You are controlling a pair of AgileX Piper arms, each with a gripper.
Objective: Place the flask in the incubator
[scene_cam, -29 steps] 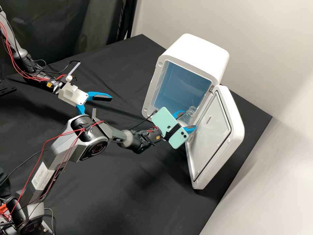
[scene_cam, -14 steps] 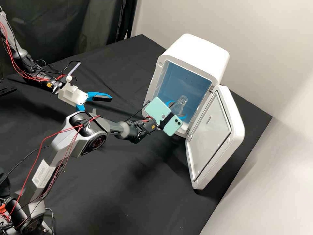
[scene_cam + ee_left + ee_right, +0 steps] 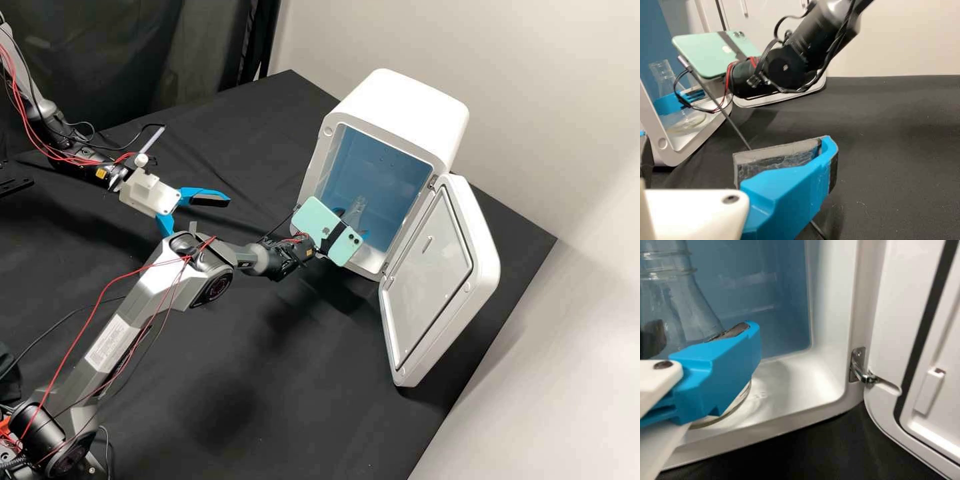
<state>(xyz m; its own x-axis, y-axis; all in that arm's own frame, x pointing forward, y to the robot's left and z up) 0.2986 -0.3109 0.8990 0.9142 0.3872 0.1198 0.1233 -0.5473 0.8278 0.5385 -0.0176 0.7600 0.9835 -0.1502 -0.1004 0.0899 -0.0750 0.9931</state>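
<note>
The right tool (image 3: 696, 358) clenches the clear glass conical flask (image 3: 670, 305) inside the white, blue-lined incubator (image 3: 400, 107). Best to seat its base flat and upright before letting go.

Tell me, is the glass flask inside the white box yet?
Yes. Done: the incubator has its door open, and the flask is inside the blue chamber, low by its floor. In hand: the right gripper is shut on the flask. Left to do: let go, pull the arm out, and probably shut the door. The left gripper waits open above the bench.
</note>
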